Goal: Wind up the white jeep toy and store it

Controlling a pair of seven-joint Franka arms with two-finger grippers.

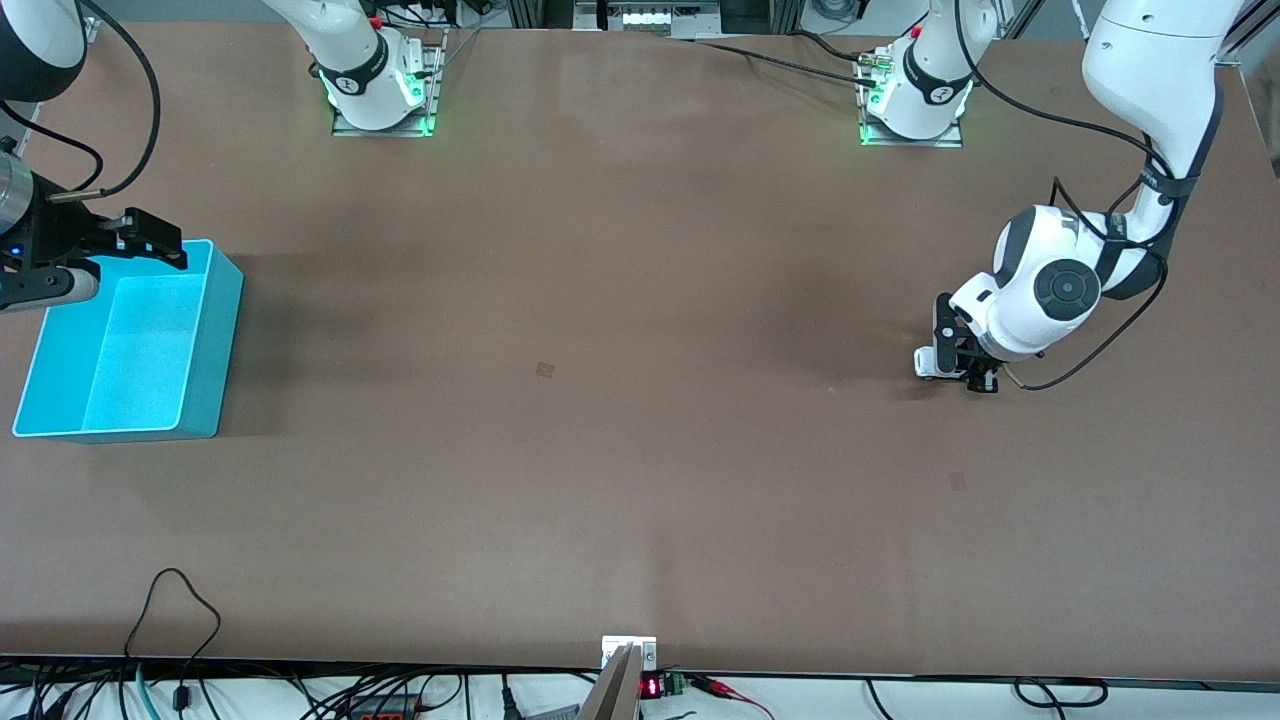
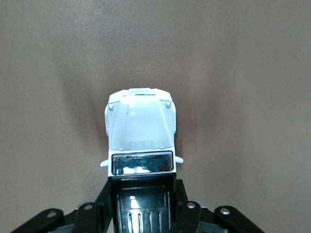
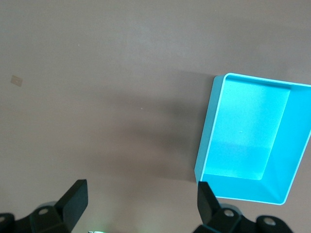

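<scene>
Gripping the white jeep toy (image 2: pixel 141 145) low on the table (image 1: pixel 640 400) toward the left arm's end, left gripper (image 1: pixel 955 365) clamping its rear flanks. Pointing hood-first away from the wrist, probably toward the right arm's end. Leaving wide bare tabletop all around. Hanging spread and empty over the turquoise bin (image 1: pixel 215 330): right gripper (image 3: pixel 141 201).

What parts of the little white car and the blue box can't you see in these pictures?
- White jeep toy: in the left wrist view the left gripper covers its rear; wheels hidden underneath.
- In the front view, the jeep is tiny and mostly hidden by that gripper.
- Turquoise bin: the right gripper covers one corner.
</scene>
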